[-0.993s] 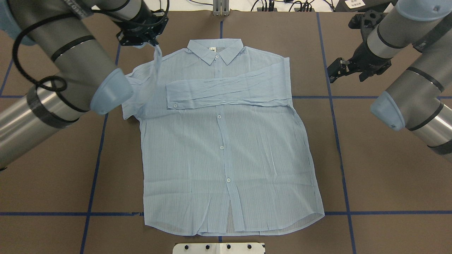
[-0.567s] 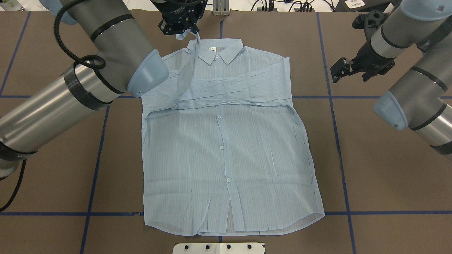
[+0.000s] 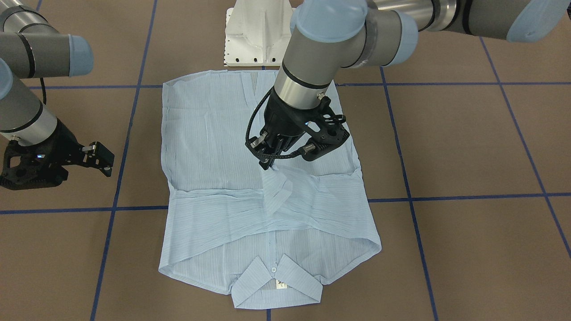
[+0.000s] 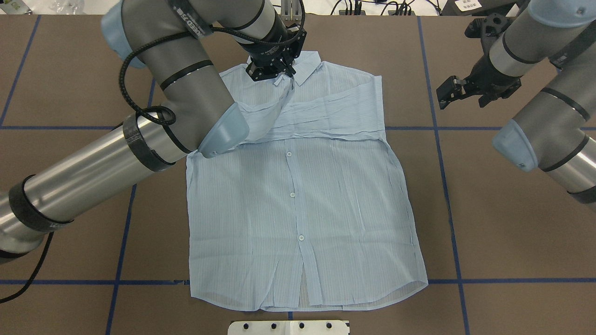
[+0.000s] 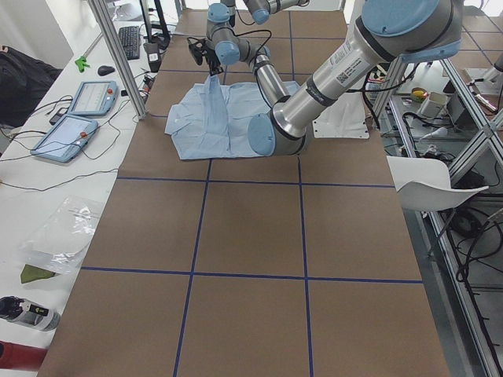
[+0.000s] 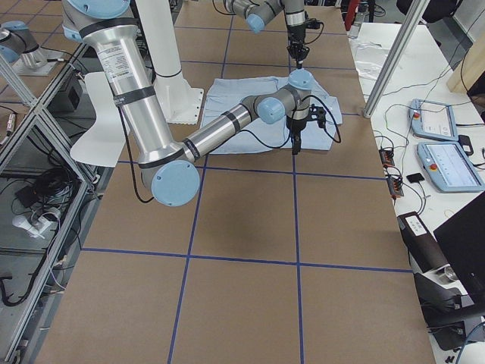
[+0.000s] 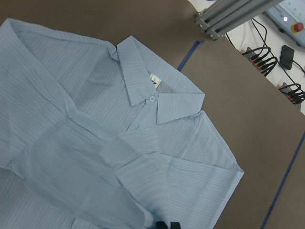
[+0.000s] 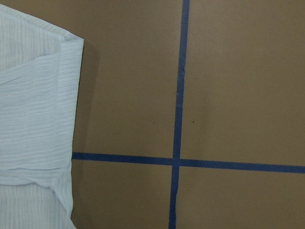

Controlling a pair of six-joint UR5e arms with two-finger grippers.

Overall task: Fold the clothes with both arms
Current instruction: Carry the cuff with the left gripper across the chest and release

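Observation:
The light-blue striped shirt (image 4: 298, 200) lies flat, buttons up, collar (image 4: 308, 65) at the far side. Its right sleeve (image 4: 335, 116) lies folded across the chest. My left gripper (image 4: 278, 77) is shut on the cuff of the left sleeve (image 4: 267, 109) and holds it lifted over the chest just below the collar. The front view shows the same pinch (image 3: 266, 163), with the sleeve draping down. The left wrist view shows the collar (image 7: 157, 95), the white neck label (image 7: 155, 80) and the hanging sleeve (image 7: 138, 167). My right gripper (image 4: 443, 94) is open and empty, off the shirt's right shoulder.
The white pedestal base (image 4: 288, 327) stands just beyond the shirt's hem. Blue tape lines (image 4: 442, 153) cross the brown table. A metal post (image 4: 291, 9) and cables sit at the far edge. Tablets (image 5: 90, 98) lie on a side table.
My left gripper has carried the sleeve cuff rightward, from beyond the shirt's left shoulder to over the collar and chest. The sleeve now drapes over the shirt. The right arm barely moved.

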